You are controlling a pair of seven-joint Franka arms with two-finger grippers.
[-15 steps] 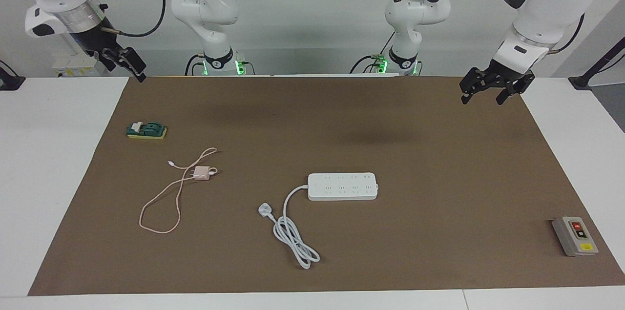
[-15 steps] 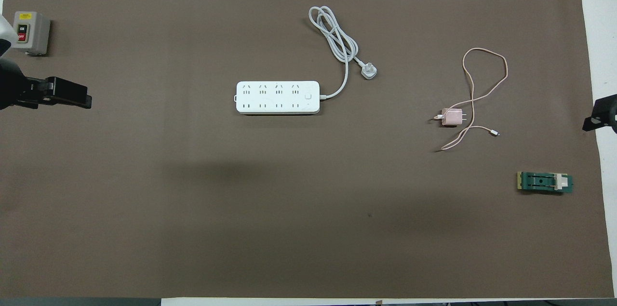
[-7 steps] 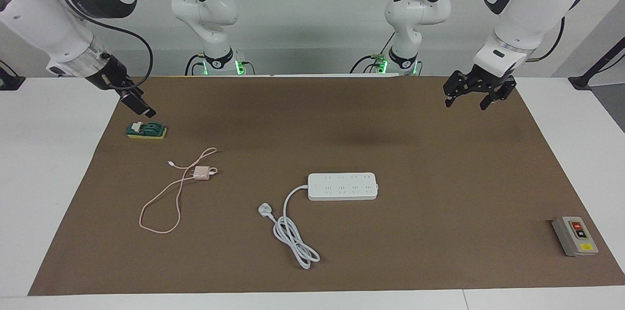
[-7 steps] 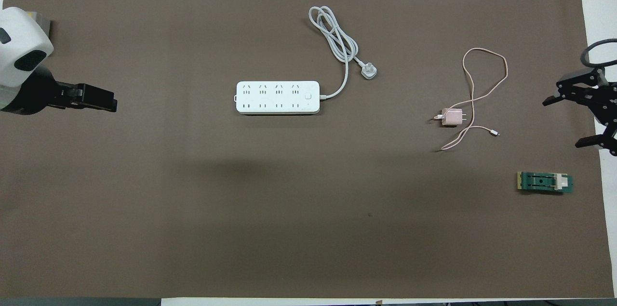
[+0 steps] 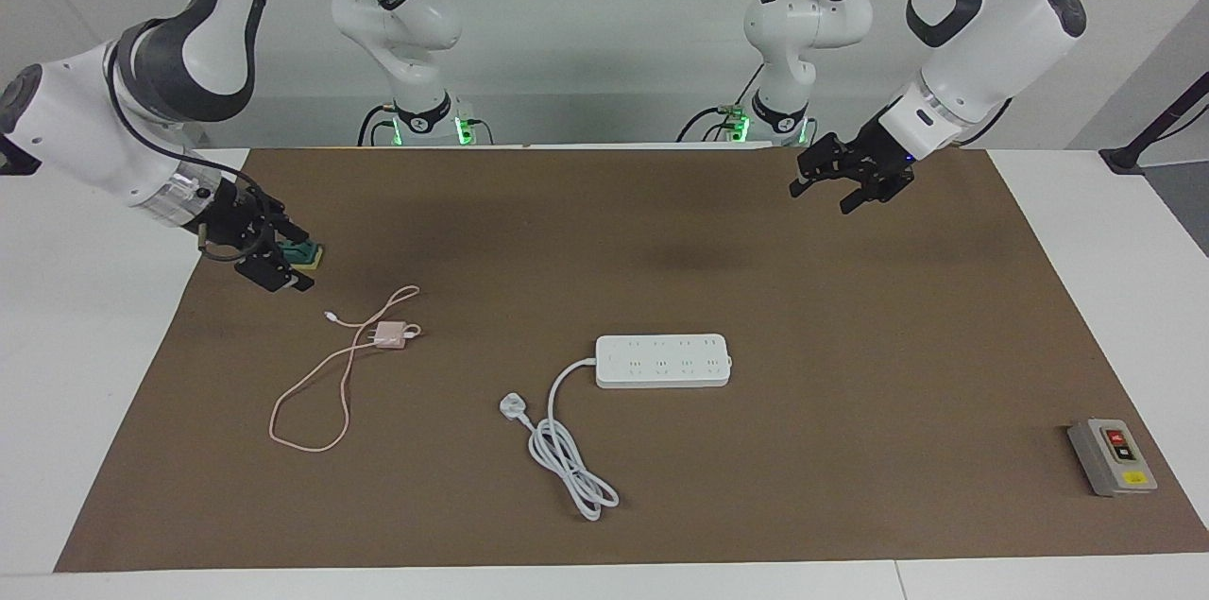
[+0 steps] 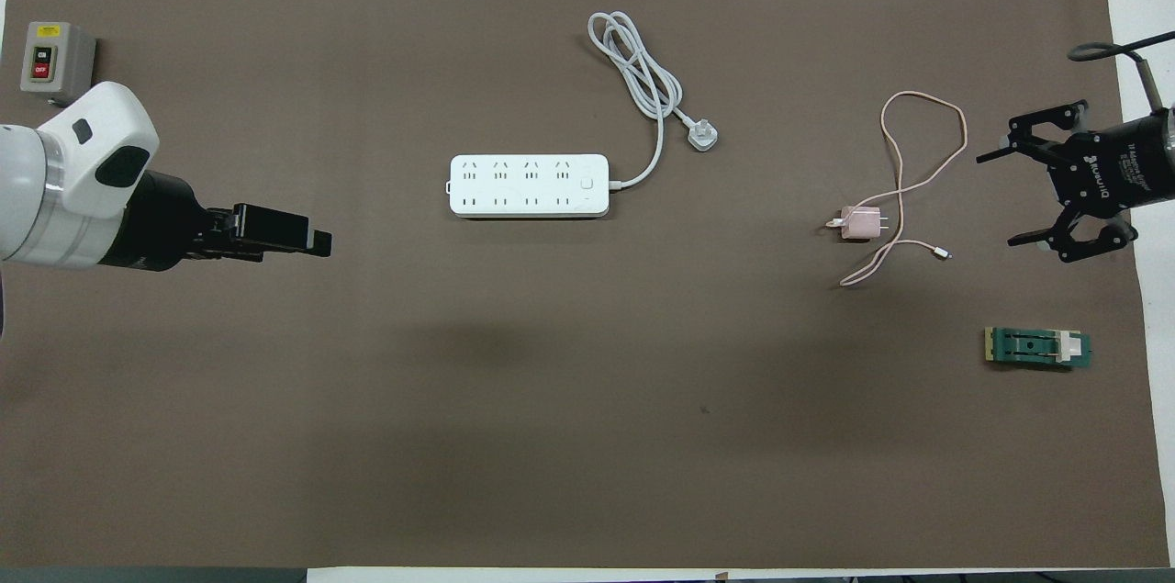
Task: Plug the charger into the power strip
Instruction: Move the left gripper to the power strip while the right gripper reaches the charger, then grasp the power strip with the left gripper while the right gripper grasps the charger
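The charger (image 5: 388,335) (image 6: 861,223), a small pink cube with a thin pink cable looped around it, lies on the brown mat toward the right arm's end. The power strip (image 5: 663,361) (image 6: 528,185) lies flat mid-table, its thick white cord (image 5: 567,449) (image 6: 643,78) coiled farther from the robots. My right gripper (image 5: 300,260) (image 6: 1010,197) hovers open and empty over the mat, beside the charger toward that end's edge. My left gripper (image 5: 820,196) (image 6: 317,241) hangs open and empty over bare mat, between the strip and the left arm's end.
A green-and-yellow switch block (image 5: 310,252) (image 6: 1037,348) sits near the right gripper, partly covered by it in the facing view. A grey box with red and black buttons (image 5: 1112,456) (image 6: 55,61) stands at the mat's corner at the left arm's end.
Both arms have swung in from the table's ends over the mat. The right gripper came down toward the charger; the left moved toward the power strip. Nothing on the table moved.
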